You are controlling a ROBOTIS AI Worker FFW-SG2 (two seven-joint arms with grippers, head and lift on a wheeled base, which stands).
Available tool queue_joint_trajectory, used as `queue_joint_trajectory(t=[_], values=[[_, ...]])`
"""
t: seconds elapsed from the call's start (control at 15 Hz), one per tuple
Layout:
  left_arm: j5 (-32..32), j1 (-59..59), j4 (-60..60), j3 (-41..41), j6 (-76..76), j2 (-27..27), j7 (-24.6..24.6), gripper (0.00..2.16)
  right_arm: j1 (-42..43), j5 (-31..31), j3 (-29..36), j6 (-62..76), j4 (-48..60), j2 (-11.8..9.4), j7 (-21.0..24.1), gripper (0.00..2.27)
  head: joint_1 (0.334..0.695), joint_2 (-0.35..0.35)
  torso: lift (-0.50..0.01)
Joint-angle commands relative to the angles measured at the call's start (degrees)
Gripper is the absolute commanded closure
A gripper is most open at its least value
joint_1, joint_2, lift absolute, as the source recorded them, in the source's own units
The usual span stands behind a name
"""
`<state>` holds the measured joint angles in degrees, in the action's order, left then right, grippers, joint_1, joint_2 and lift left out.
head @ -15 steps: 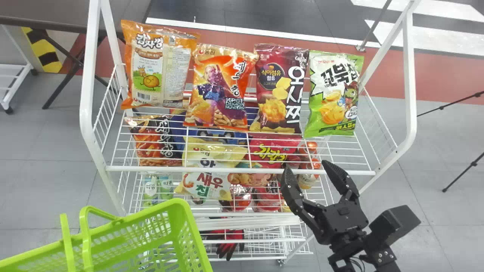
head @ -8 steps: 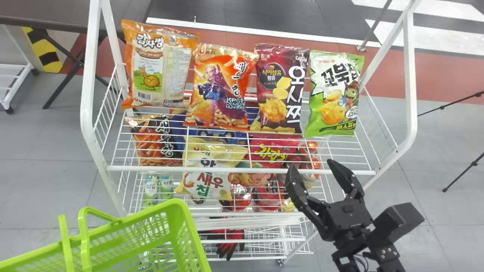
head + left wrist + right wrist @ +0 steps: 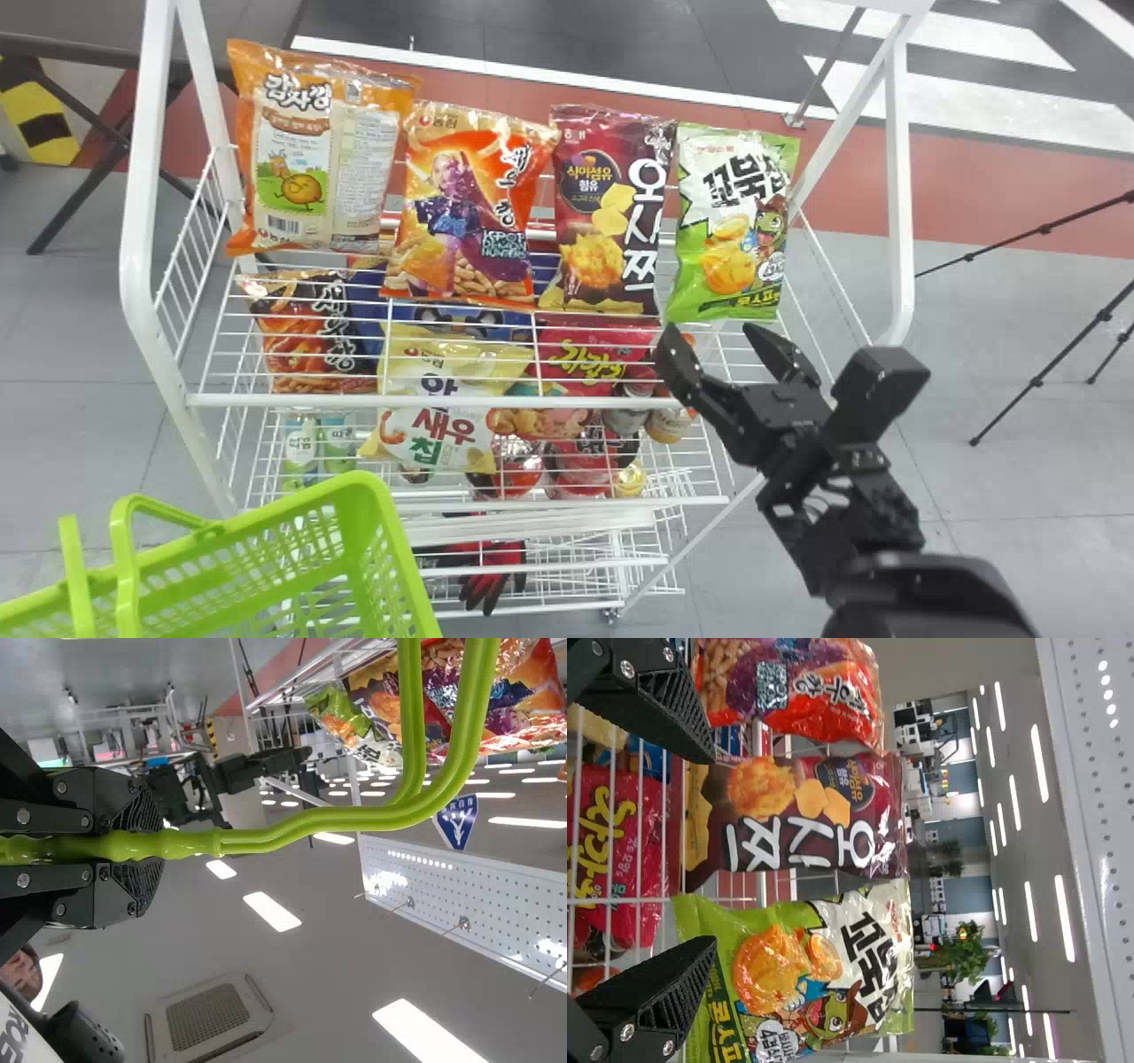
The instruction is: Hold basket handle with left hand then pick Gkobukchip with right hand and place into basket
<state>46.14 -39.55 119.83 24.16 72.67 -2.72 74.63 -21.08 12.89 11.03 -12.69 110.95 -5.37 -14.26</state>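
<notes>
Clutching handle [image 3: 345, 820] of green basket [image 3: 399, 540]: L gripper [image 3: 149, 846], jaws closed on it. R gripper [image 3: 712, 331] nr Gkobukchip [image 3: 728, 226], jaws wide apart, empty; that pkt at R end of wire rack's [image 3: 266, 401] upper shelf, beside maroon bag [image 3: 602, 221].

I see a white wire shelf [image 3: 292, 400] mid-frame — three snack bags [image 3: 469, 208] and, rightmost, Gkobukchip [image 3: 732, 226] along its top tier.
</notes>
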Motion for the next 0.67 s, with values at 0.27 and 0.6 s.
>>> queue_joint_trajectory(t=[0.27, 0.6], values=[[0.0, 0.0, 0.0, 0.0, 0.1, 0.0, 0.0, 2.15, 15.3, -1.1, 5.3, -14.0, -6.3, -0.3, -0.9, 0.08, 0.695, -0.302, 0.0], [0.0, 0.0, -0.3, 0.1, -0.1, 0.0, 0.1, 2.15, 23.9, -2.0, 5.8, -18.7, -13.0, -1.8, -1.2, 0.08, 0.695, -0.322, 0.0]])
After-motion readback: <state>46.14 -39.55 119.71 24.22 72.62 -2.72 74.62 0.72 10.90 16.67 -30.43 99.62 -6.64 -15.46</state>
